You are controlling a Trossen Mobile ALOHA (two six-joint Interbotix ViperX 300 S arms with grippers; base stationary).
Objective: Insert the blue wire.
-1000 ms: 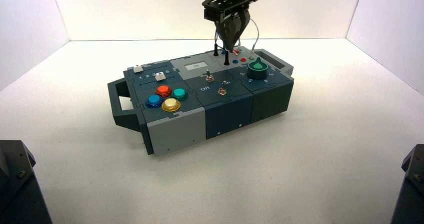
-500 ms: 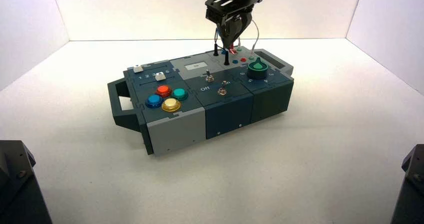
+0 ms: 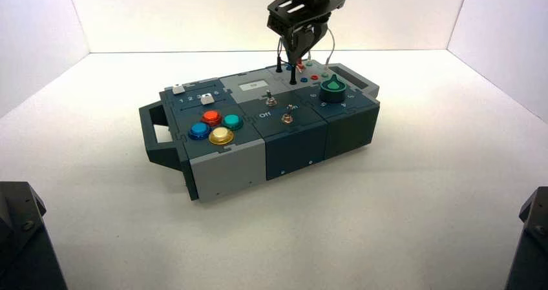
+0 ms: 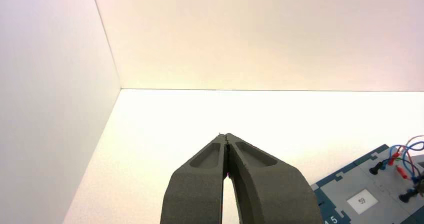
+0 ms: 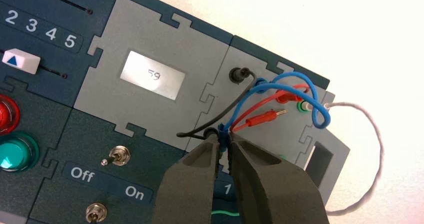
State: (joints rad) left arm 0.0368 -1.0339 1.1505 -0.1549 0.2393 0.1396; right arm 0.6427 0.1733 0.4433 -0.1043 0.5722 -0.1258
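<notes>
- The right gripper is at the upper middle of the high view, over the grey socket panel at the far right part of the box.
- Its jaws are closed to a narrow grip on the blue end of the thin blue wire.
- The blue wire bends in a loop over the panel, from the gripped end towards the blue socket near the panel's far edge.
- One black plug stands close to that socket; another black plug is just beside the right gripper's tips.
- A slim red plug with a bare metal pin lies tilted above the panel, near the blue wire.
- The pale, thin wire loop arches at the upper middle of the high view, above the round green knob.
- The left gripper waits well apart from the box, shown in the left wrist view, its jaws pressed together with nothing between them.
</notes>
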